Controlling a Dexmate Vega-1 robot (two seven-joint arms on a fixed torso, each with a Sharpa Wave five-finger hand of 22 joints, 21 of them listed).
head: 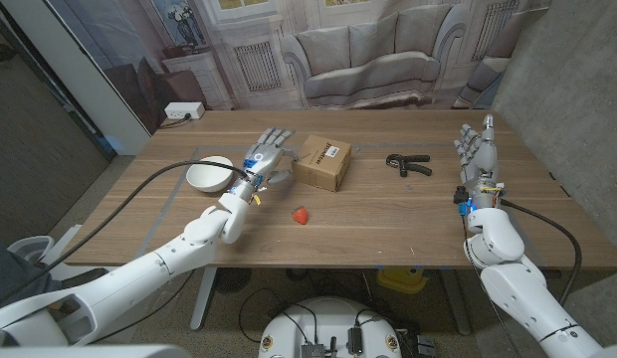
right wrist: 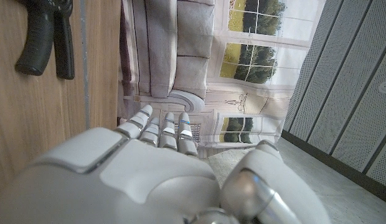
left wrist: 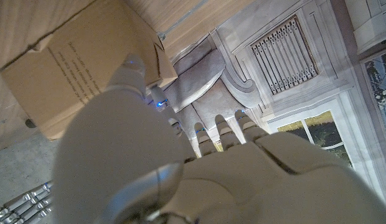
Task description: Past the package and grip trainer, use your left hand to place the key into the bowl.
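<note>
A wooden table [head: 388, 224] seen from above, with a painted backdrop of a sofa behind it. The left hand [head: 269, 157] is raised just beside the near-left corner of a cardboard package [head: 321, 164], fingers reaching out and fanned. The white bowl [head: 194, 179] sits close on the hand's other side, near the table's left part. A black grip trainer [head: 408, 164] lies well to the right of the package. A small red object [head: 302, 215] lies in front of the package, apart from it.

The key cannot be made out in any view. It may be pinched under the left hand's thumb or hidden by the hand, so whether that hand holds anything cannot be told. The right hand [head: 478, 154] stands upright near the table's right edge, fingers apart and holding nothing.

As a judgement: a key is small, thin, stiff and light, and smooth metal slips easily. It is best pinched across its flat faces near the broad head. It will not break if dropped, but it can bounce or slide.

The path from hand to bowl is short and unobstructed. The bowl's rim is the only edge to clear, and the package corner sits close against the hand's fingers.
</note>
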